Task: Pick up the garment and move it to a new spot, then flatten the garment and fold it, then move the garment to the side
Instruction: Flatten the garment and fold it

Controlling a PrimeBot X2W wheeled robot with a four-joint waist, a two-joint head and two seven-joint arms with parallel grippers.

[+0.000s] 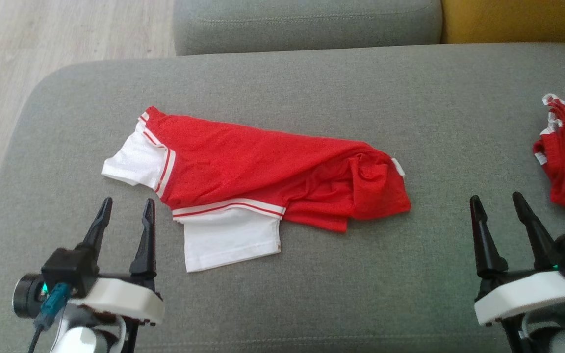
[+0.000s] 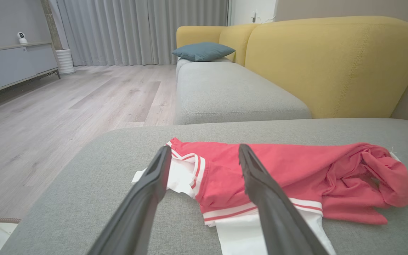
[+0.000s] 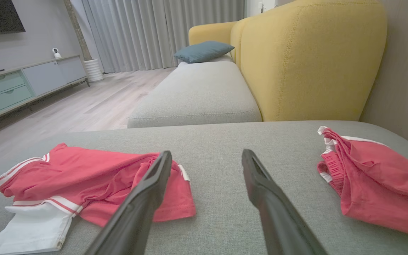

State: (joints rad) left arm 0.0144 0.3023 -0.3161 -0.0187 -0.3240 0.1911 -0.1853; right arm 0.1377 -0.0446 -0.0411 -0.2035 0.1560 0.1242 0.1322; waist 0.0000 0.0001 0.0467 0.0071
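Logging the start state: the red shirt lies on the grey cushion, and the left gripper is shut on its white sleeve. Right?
No. The red shirt does lie on the grey cushion, but the left gripper is open and empty; the head view shows it short of the white sleeve.

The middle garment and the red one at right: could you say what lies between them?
Bare grey cushion, seen in the head view; the open right tool sits at its near edge.
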